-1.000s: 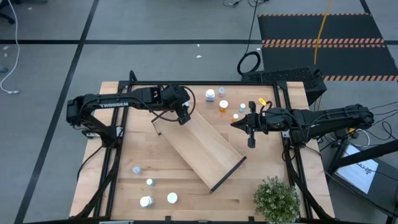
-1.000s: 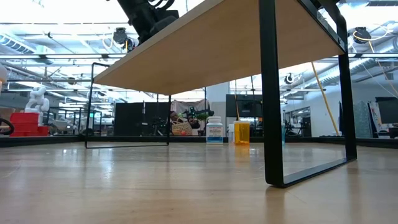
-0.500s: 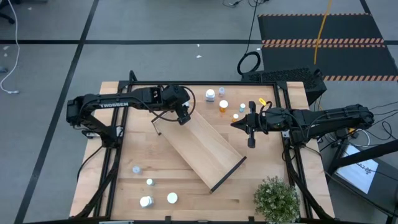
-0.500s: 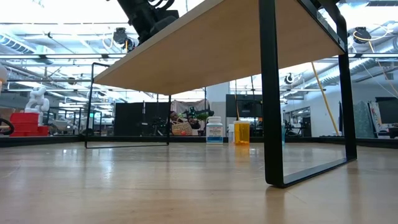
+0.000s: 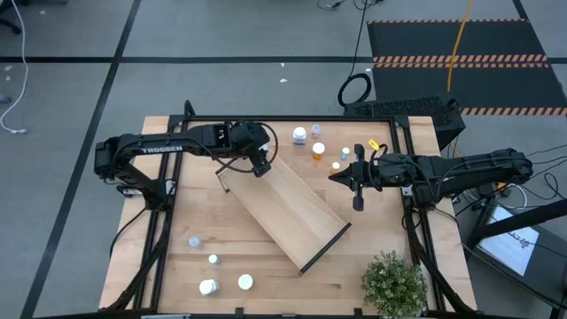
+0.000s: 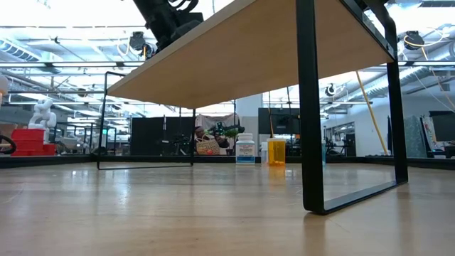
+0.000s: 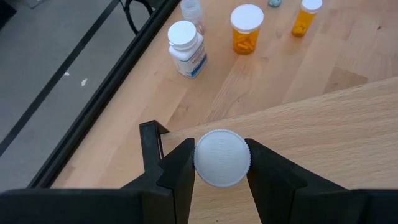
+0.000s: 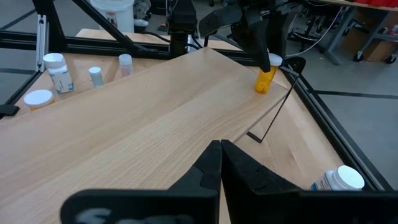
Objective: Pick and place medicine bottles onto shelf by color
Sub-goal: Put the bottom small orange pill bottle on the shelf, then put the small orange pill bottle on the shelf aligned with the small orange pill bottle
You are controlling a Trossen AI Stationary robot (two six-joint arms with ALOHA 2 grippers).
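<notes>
Left arm holds a bottle right over the shelf's far end.

We have our left gripper clamped on an orange, white-capped medicine bottle, upright, directly above the shelf beside its end wall; our right gripper waits fully closed and empty, near the shelf's long edge.

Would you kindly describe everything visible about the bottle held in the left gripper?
The left gripper is shut on a small bottle, seen from above as a round white cap with a ribbed edge; one dark finger presses each side. The right wrist view shows an orange body hanging upright under the cap. It hangs at the far end of the light-wood shelf, near its dark end wall; whether it touches the board is unclear.
</notes>
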